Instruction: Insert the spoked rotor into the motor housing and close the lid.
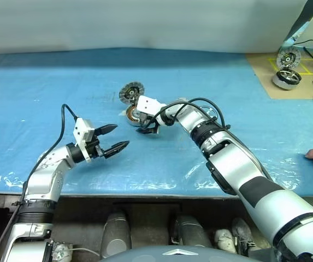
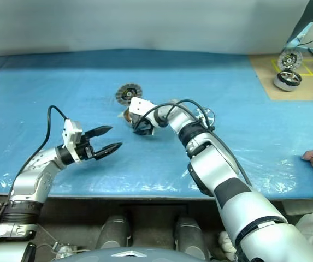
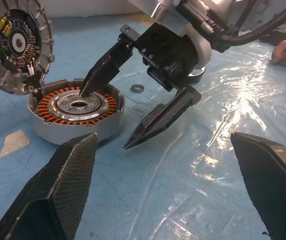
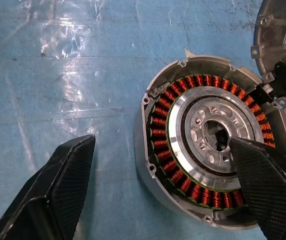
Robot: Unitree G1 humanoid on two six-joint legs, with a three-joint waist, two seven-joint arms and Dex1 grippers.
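Right wrist view: open right tool (image 4: 157,195) straddles motor housing (image 4: 152,165) rim.

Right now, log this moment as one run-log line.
lid: open, upright | motor housing: no rotor inside | right gripper: open over housing | left gripper: open, apart

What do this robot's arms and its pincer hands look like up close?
Both arms are smooth silver-grey shells with black ribbed joint bands, and loose black cables loop along them. Each wrist carries a white block. The left gripper and right gripper each have two black, tapered, pointed fingers with a woven, carbon-like texture.
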